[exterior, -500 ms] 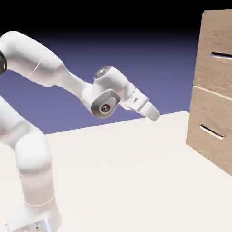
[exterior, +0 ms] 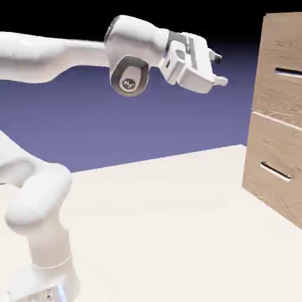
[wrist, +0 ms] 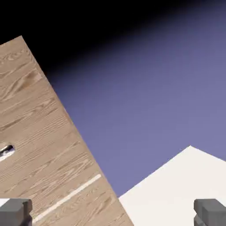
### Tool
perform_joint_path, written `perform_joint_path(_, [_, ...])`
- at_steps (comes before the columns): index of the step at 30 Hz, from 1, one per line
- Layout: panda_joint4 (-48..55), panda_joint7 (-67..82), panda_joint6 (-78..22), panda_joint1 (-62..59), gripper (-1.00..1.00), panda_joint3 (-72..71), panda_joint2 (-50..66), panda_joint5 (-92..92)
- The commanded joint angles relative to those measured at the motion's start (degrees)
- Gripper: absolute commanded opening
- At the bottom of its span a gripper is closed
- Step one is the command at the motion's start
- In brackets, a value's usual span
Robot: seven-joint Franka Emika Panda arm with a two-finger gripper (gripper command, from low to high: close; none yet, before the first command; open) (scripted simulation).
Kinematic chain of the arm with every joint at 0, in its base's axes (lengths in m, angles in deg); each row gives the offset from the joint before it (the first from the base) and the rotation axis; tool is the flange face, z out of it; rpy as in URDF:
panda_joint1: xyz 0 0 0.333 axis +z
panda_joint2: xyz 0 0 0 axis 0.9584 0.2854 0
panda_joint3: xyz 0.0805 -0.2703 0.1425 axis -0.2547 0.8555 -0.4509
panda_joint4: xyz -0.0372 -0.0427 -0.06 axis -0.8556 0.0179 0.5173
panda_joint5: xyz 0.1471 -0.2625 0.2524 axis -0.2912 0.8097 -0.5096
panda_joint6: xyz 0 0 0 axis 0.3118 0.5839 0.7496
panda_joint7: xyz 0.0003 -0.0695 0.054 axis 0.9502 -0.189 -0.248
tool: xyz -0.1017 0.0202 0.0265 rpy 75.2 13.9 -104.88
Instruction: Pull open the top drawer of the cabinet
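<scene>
At upper centre of the exterior view, the white two-finger gripper (exterior: 222,69) is spread, still short of the wood-grain top drawer (exterior: 280,91); approaching its slim dark bar handle (exterior: 289,72) comes next.

- White two-finger gripper (exterior: 219,69): jaws parted wide, fingers directed toward the exterior view's right and tilted slightly downward.
- Blocky grey fingertips (wrist: 15,212): set well apart at the lower corners of the hand view, one on each side of the tool's axis.
- Rounded white wrist with a dark grey collar and round joint cap (exterior: 129,83): directly behind the gripper, the cap lying lower than the wrist's domed top.
- Smooth white forearm (exterior: 53,58): behind the wrist, nearly level, widening away from the tool until cut off by the frame.
- Bulbous white shoulder section (exterior: 40,200): well below and behind the gripper.
- White base (exterior: 44,283): beneath the shoulder, farthest below the tool.
</scene>
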Motion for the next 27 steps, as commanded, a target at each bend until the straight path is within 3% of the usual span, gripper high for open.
perform_joint_path(1, [1.5,-0.8,-0.3,-2.1,0.0,-1.1,-0.8,-2.1])
perform_joint_path(27, [40.0,-22.0,-9.3,-56.1,0.0,-29.4,-21.7,-57.7])
